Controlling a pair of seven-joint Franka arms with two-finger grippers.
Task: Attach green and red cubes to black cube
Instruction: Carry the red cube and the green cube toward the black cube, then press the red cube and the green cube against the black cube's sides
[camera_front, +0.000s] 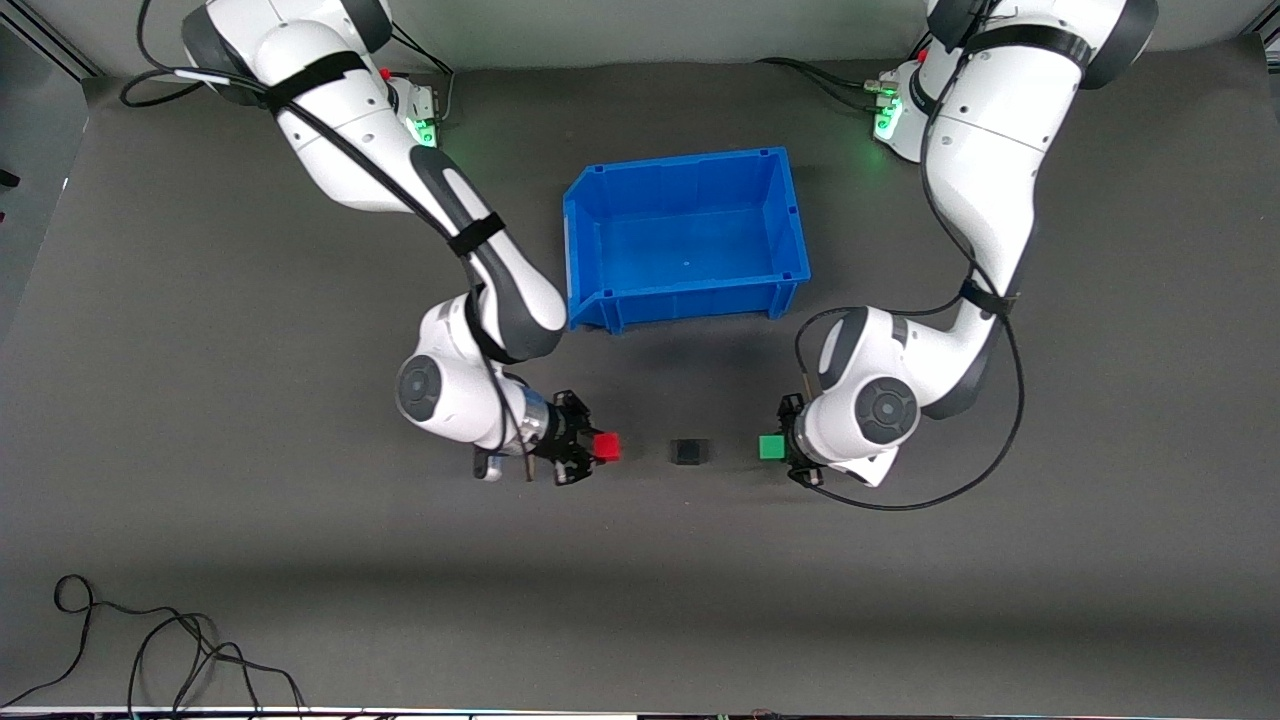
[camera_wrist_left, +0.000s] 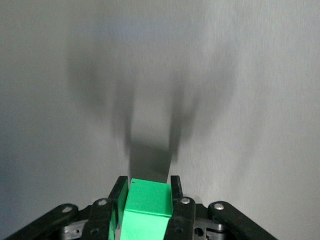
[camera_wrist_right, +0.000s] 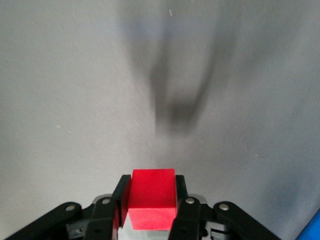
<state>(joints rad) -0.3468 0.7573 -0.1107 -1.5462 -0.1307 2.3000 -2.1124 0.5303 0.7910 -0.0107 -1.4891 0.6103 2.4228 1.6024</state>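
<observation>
The black cube sits on the grey mat, nearer the front camera than the blue bin. My left gripper is shut on the green cube, beside the black cube toward the left arm's end. In the left wrist view the green cube sits between the fingers. My right gripper is shut on the red cube, beside the black cube toward the right arm's end. In the right wrist view the red cube sits between the fingers. Both coloured cubes stand apart from the black cube.
An open blue bin stands on the mat between the two arms, farther from the front camera than the cubes. Loose black cables lie near the table's front edge at the right arm's end.
</observation>
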